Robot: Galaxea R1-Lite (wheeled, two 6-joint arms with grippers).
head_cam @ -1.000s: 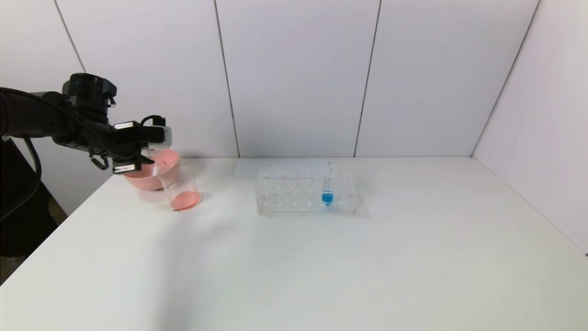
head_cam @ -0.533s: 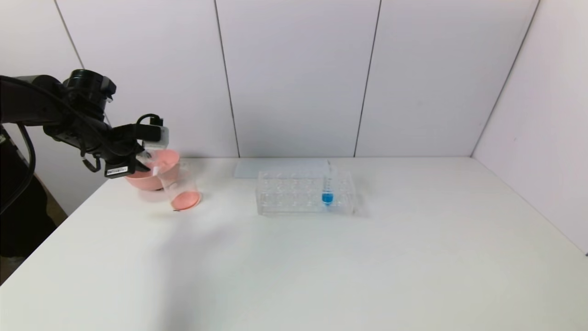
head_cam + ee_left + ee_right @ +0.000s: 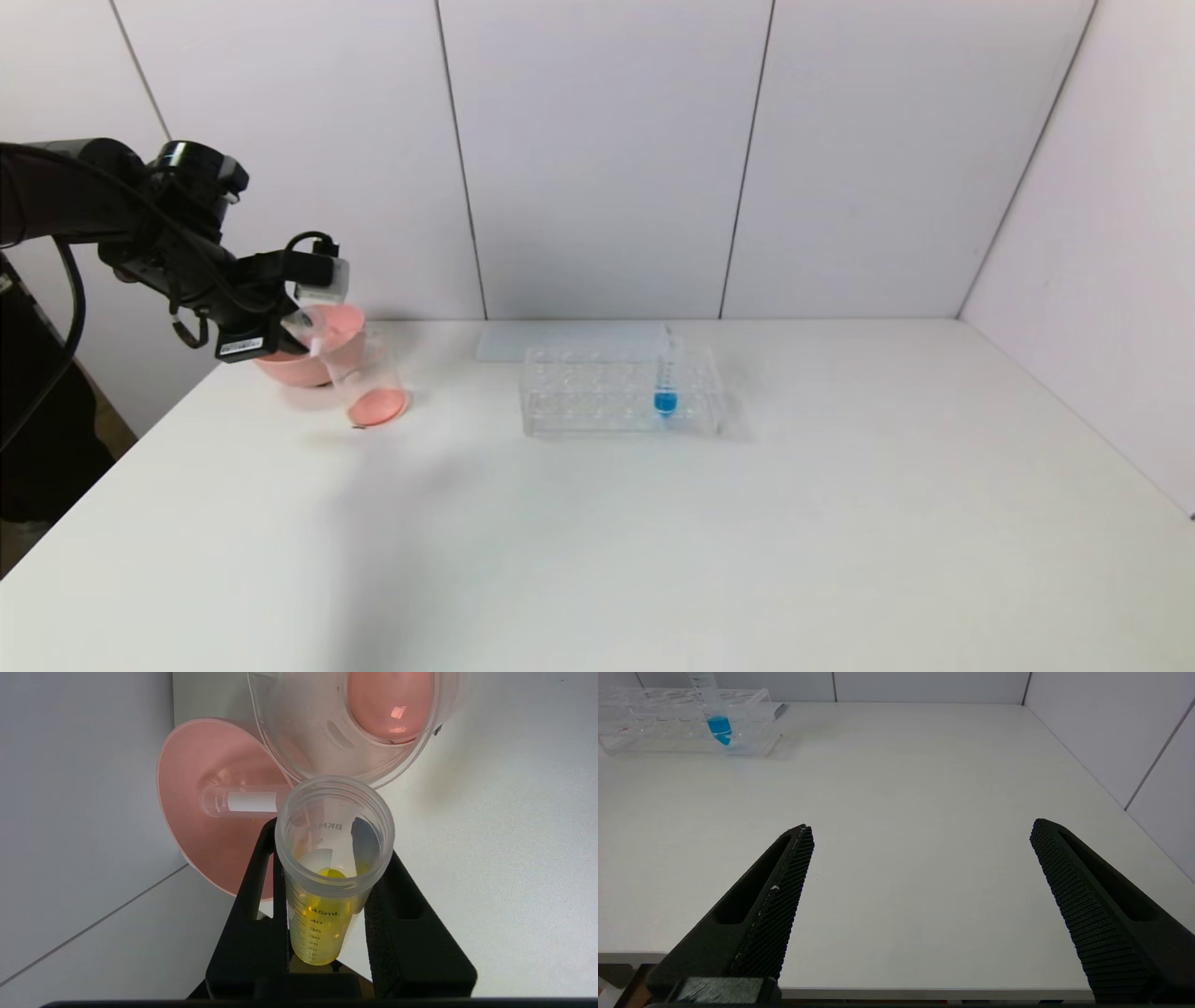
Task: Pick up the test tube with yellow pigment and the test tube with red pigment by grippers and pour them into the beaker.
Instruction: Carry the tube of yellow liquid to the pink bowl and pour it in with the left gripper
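Observation:
My left gripper (image 3: 291, 329) is shut on the test tube with yellow pigment (image 3: 327, 896), at the table's far left. The tube (image 3: 313, 341) is tilted, its open mouth close to the rim of the beaker (image 3: 369, 378). Yellow liquid still sits low in the tube. The beaker (image 3: 355, 723) holds a pink-red liquid at its base. An emptied clear tube (image 3: 243, 801) with a white label lies in the pink bowl (image 3: 201, 849); whether it is the test tube with red pigment I cannot tell. My right gripper (image 3: 921, 826) hangs open over the table's front edge, holding nothing.
The pink bowl (image 3: 299, 359) stands just behind the beaker, near the left edge and back wall. A clear tube rack (image 3: 597, 397) at the middle back holds one blue-liquid tube (image 3: 665, 387). A flat clear lid (image 3: 551, 341) lies behind the rack.
My left wrist has rolled and pulled slightly back to the left, tipping the held tube further toward the beaker. The right arm, rack and bowl have not moved.

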